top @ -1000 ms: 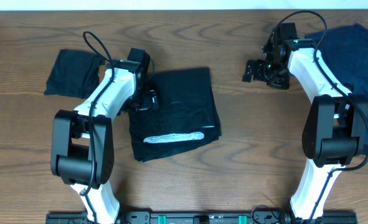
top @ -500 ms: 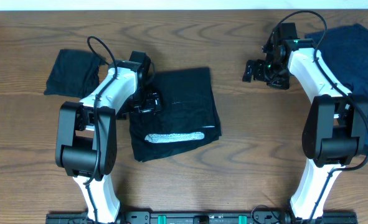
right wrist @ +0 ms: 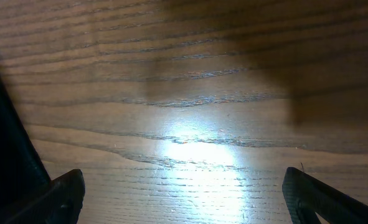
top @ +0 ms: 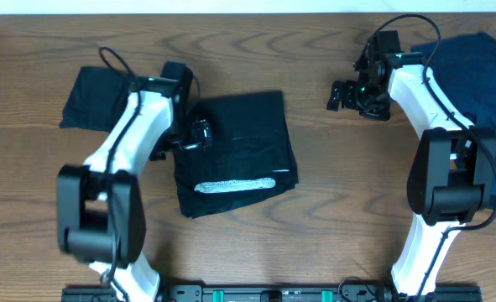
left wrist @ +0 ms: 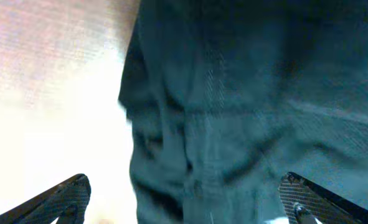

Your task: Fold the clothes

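Left hand (top: 199,134) apart over black garment (top: 248,134); right hand (top: 338,94) apart near navy garment (top: 487,67)

Brown wood-grain bench (top: 315,226) across nearly the whole overhead view, with long wavy grain from side to side. Along the far edge, a thin pale strip (top: 231,5), too narrow to tell wall from floor. At the near edge, a dark rail (top: 315,294) with green fittings. In the right wrist view, a bright glare patch (right wrist: 196,149) on the wood, dimmer toward the top.
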`<state>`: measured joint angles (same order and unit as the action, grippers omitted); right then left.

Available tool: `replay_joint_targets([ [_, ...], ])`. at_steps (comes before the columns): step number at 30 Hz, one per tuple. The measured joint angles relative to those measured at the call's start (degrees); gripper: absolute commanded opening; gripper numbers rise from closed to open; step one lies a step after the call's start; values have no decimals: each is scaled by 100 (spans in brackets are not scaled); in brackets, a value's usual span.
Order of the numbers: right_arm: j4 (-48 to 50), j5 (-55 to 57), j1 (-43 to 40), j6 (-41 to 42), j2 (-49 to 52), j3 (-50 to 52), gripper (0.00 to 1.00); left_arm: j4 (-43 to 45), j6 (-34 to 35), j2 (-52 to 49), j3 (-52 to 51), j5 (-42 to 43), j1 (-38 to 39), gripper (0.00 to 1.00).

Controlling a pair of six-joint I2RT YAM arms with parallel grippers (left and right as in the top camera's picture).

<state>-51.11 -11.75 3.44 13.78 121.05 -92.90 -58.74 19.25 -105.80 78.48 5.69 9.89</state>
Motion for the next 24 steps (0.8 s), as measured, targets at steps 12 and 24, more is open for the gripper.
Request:
replay_joint_targets([
  [12, 2, 2, 0, 0, 0, 0, 99, 455, 31, 129, -872, 411, 2, 98],
  [24, 2, 0, 0, 0, 0, 0, 99, 1528, 251, 101, -1720, 636, 0, 98],
])
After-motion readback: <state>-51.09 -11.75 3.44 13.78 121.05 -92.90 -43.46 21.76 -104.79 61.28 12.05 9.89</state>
